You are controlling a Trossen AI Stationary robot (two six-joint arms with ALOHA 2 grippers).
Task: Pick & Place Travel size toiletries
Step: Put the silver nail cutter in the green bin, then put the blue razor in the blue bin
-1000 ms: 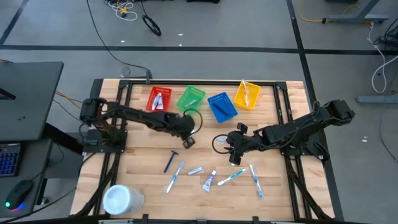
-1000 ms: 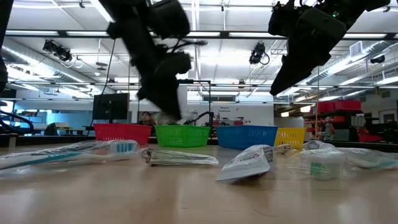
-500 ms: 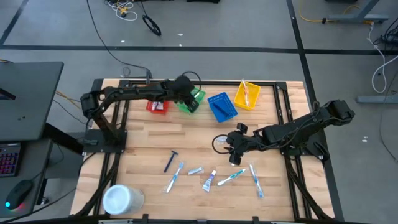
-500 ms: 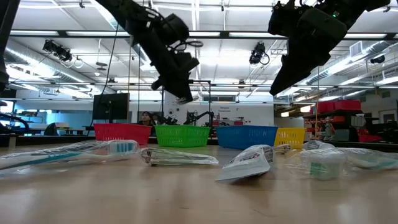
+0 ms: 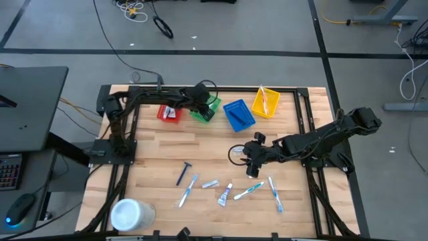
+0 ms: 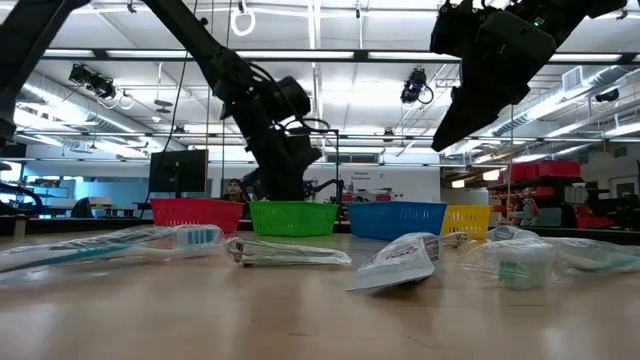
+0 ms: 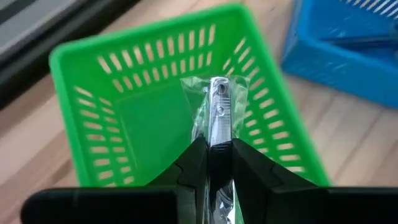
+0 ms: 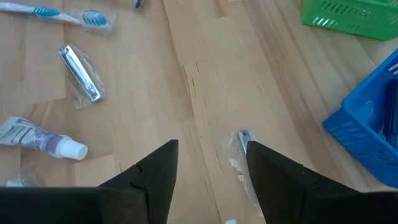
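1. Holding a wrapped metal nail clipper (image 7: pixel 217 112) pinched between its narrowed fingers, the left gripper (image 5: pixel 200 102) hangs over the green basket (image 5: pixel 212 105).
2. Four baskets line the table's far edge: red (image 5: pixel 168 114), green, blue (image 5: pixel 239 115), yellow (image 5: pixel 265 102).
3. Right gripper (image 5: pixel 252 161) hovers mid-table, jaws wide, empty.
4. Three toothbrushes (image 5: pixel 187 191), one razor (image 5: pixel 182 173), one tube (image 5: pixel 225 195) lie near the front.
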